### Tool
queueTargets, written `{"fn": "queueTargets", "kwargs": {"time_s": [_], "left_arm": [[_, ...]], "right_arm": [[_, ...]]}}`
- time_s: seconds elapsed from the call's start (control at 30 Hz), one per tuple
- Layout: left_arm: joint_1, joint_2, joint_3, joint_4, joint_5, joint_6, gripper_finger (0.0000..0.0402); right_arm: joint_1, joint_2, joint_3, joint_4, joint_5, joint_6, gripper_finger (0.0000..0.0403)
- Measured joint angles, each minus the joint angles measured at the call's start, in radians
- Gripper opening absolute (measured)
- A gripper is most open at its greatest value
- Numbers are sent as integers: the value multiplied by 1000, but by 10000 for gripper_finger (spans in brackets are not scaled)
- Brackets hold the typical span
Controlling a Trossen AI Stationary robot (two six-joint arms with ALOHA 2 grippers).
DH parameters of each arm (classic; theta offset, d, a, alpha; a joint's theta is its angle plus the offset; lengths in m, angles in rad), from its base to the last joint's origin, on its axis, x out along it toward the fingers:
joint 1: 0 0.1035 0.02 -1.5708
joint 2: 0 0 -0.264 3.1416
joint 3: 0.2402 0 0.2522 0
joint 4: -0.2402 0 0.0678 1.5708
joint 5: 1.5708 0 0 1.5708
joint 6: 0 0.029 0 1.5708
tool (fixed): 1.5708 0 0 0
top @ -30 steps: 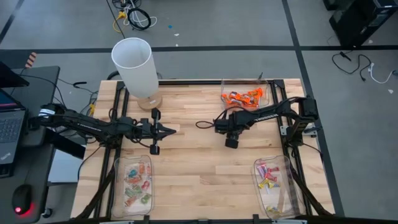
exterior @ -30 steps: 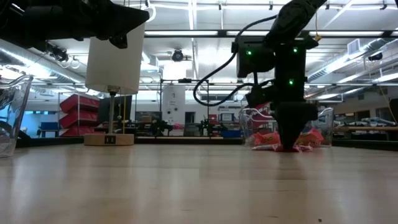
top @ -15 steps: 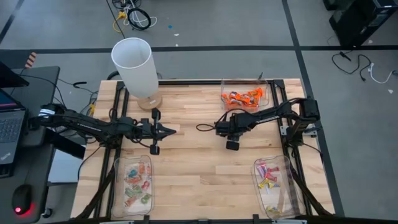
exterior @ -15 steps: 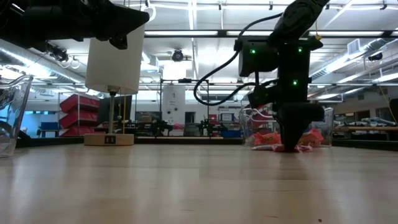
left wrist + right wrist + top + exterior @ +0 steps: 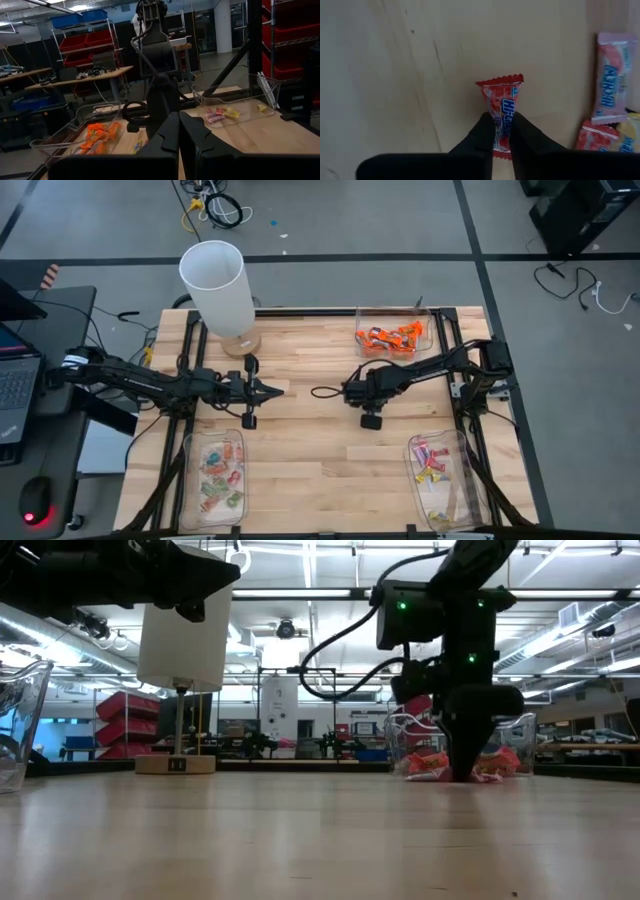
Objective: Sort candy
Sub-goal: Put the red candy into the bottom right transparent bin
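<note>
Right wrist view: hand [image 5: 502,131] pinching candy [image 5: 501,111]

Table: you see a pale wood-plank top [image 5: 310,440] on a dark frame.
Far edge: a white lamp [image 5: 215,285] stands on its wooden base near the left corner; a clear tray of orange candy [image 5: 392,335] sits toward the right.
Near left: a clear tray [image 5: 212,478] holds mixed green and pink sweets.
Near right: a clear tray [image 5: 440,470] holds pink and yellow sweets.
Bare wood: a red-wrapped candy [image 5: 503,107] is pinched in the right gripper, with three more wrapped sweets [image 5: 609,97] close beside it.
</note>
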Motion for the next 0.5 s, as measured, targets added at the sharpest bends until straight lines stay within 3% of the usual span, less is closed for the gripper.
{"fn": "queueTargets", "kwargs": {"time_s": [0.5], "left_arm": [[0,0,0,1,0,0,5]], "right_arm": [[47,0,134,-168,28,31,31]]}}
